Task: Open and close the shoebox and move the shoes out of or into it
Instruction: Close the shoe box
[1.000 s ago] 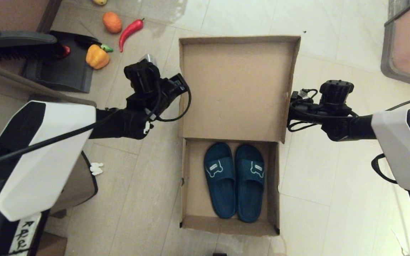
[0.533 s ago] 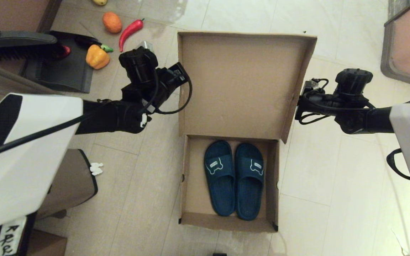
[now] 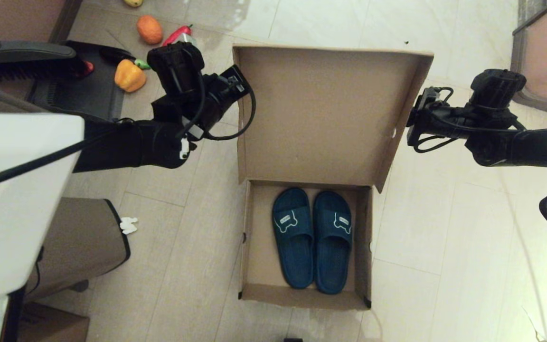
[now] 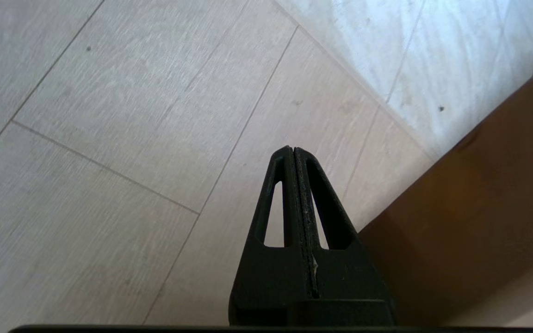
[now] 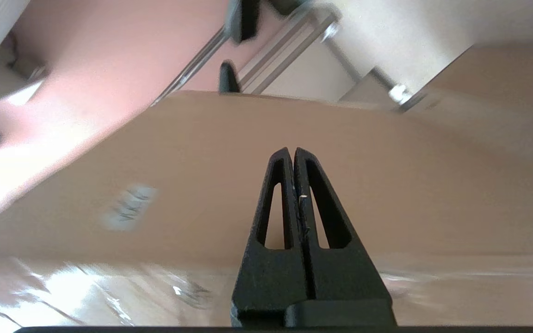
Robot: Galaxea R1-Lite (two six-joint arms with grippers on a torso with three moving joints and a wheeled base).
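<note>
The brown cardboard shoebox (image 3: 253,247) sits open on the floor, its hinged lid (image 3: 321,114) standing up at the far side. Both teal slippers (image 3: 312,237) lie side by side inside, each with a white bear outline on the strap. My left gripper (image 4: 293,149) is shut and empty, over floor tiles beside the lid's left edge (image 4: 479,208). My right gripper (image 5: 293,150) is shut and empty too, pointing at the lid's outer face (image 5: 387,185), which carries a white label (image 5: 130,210). In the head view both sets of fingers are hidden behind the lid's sides.
A brown trash bin (image 3: 83,237) stands left of the box. Further back on the left are a black dustpan (image 3: 79,95), a brush (image 3: 22,57), an orange pepper (image 3: 130,75), a red chilli (image 3: 178,34) and an orange (image 3: 149,29). Furniture (image 3: 546,57) fills the far right corner.
The lid has swung up higher and its far edge now looks wider. Both arms have risen and moved away from me alongside it, the right one also outward.
</note>
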